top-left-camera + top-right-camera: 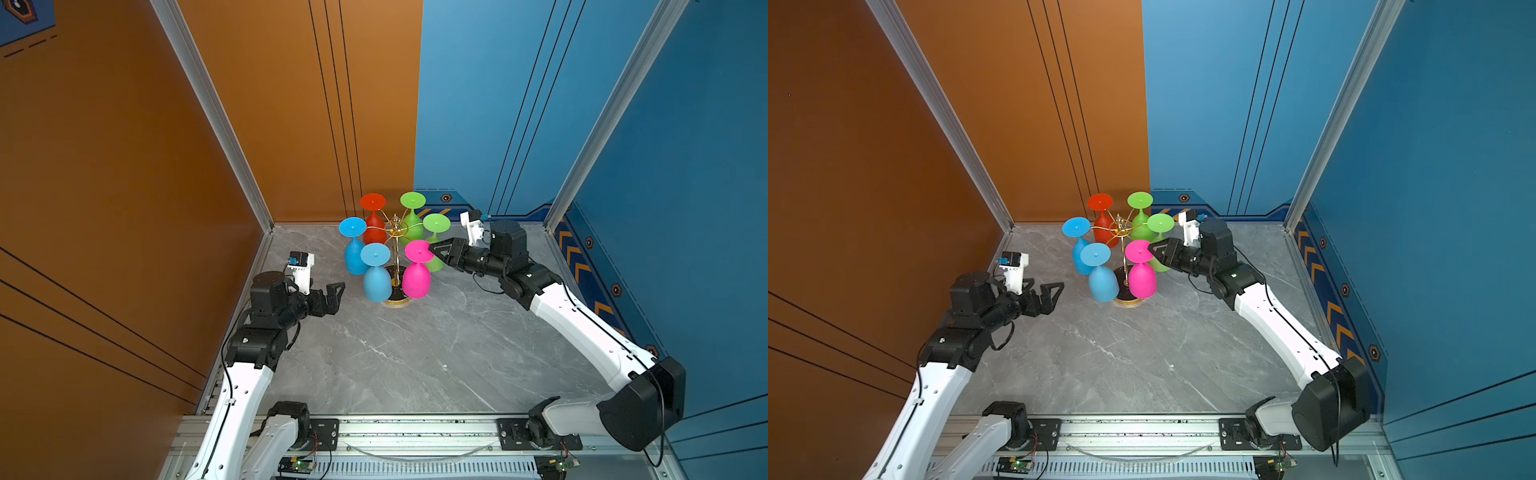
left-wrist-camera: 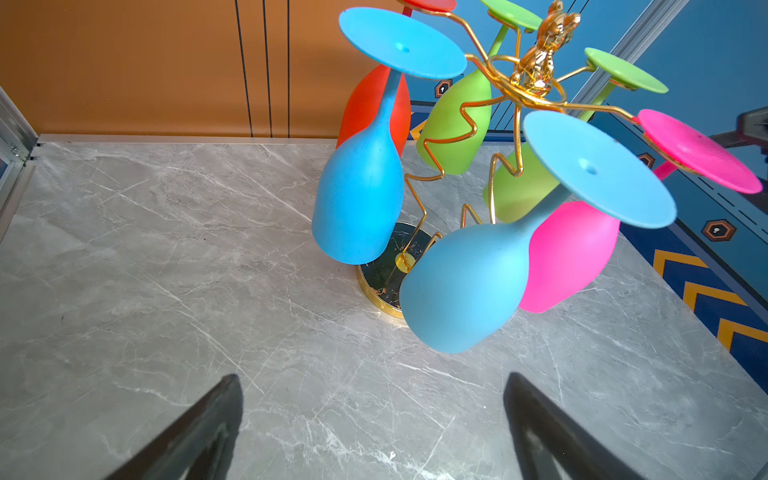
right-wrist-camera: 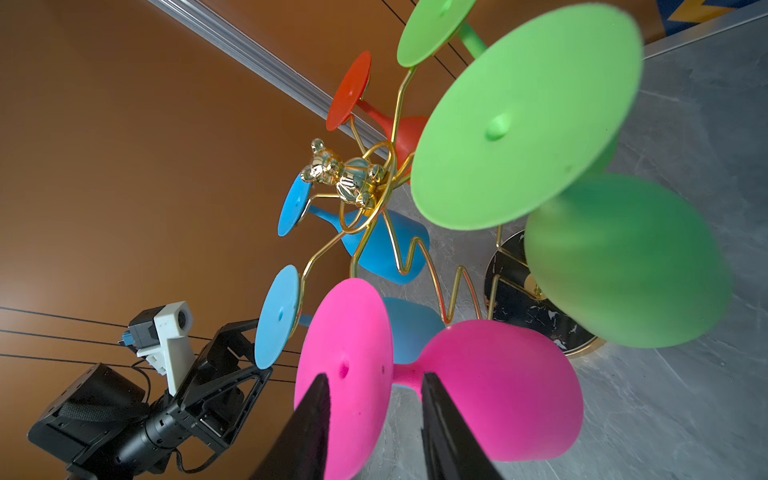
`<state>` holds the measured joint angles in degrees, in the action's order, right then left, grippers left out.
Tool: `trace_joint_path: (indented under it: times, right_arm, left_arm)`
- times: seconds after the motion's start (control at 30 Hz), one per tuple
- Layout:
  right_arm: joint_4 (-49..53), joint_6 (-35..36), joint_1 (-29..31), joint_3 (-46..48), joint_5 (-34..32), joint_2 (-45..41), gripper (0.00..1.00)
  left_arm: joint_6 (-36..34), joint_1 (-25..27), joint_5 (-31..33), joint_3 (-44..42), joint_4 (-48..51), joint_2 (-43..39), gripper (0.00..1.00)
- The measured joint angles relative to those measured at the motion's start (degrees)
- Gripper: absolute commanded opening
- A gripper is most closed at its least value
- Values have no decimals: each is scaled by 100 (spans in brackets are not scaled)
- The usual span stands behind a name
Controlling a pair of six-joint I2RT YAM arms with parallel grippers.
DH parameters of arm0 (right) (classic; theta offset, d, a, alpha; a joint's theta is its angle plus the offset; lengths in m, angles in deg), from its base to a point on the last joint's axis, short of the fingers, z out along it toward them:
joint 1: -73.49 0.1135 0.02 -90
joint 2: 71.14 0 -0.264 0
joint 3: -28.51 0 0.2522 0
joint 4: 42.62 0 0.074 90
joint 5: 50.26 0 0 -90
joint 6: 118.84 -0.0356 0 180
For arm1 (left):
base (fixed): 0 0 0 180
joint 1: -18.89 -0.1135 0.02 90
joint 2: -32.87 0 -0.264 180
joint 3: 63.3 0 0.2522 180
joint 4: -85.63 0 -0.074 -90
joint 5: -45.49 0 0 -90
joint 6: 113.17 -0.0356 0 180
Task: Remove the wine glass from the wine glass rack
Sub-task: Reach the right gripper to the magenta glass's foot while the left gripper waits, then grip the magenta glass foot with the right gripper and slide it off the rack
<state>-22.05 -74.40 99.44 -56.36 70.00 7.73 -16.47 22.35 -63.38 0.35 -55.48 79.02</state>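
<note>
In both top views the wine glass rack is seen near the middle of the desk's far edge, where it can be reached by either arm. 6 glasses are hung on it bowl down, each foot caught in a wire loop: 2 blue, 2 green, 1 red and the pink wine glass, which is hung toward the desk's near right corner. The right gripper is set at the rim of the pink foot, so this glass is judged to be the one chosen. The left gripper is held well apart, toward the left edge, probably to be kept clear. The grey marble is otherwise bare, and it is enclosed by an orange wall and a blue wall.

In the left wrist view the left gripper is shown spread wide with nothing held, over bare marble. The rack's base is seen flat on the desk beyond.

In the right wrist view the right gripper is turned so that 1 finger is laid over the pink foot and 1 under it, beside the stem. The jaws are partly apart, and contact cannot be told. Such a hold is judged suited to drawing the foot out along its loop.
</note>
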Motion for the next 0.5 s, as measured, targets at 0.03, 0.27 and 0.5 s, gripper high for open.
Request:
trace_joint_path:
  times: [0.03, 0.27, 0.5]
  right_arm:
    - [0, -2, 4, -9, 4, 17, 37]
    - [0, -85, 31, -70, 24, 72, 32]
    - [0, -103, 37, -72, 24, 76, 26]
  left_arm:
    - [0, 0, -13, 0, 0, 0, 98]
    - [2, 0, -55, 0, 0, -7, 98]
    - [2, 0, -68, 0, -2, -39, 98]
